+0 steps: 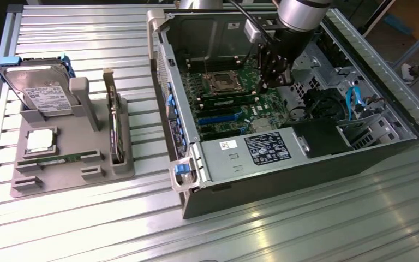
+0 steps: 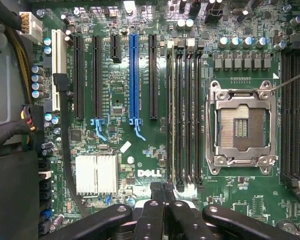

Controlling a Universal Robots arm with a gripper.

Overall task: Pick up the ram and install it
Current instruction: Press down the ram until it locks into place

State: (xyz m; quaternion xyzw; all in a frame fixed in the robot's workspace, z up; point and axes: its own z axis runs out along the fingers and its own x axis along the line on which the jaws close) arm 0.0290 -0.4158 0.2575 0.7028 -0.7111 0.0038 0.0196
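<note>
while closed, hand (image 2: 162, 189) above motherboard (image 2: 121, 80)

We see an open computer case (image 1: 282, 158) on a slatted metal table (image 1: 85, 229), its Dell motherboard (image 2: 140, 75) with empty CPU socket (image 2: 240, 125), a grey parts holder (image 1: 71, 174) at the exterior view's left, hard drive (image 1: 42, 93) upright in it.

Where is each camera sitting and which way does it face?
Exterior view: off the arm, high up, looking down at the open computer case and the parts stand; the arm and gripper reach into the case.
Wrist view: on the wrist, facing the motherboard; the shut gripper shows at the edge.
Shared: motherboard, empty CPU socket and memory slots.
</note>
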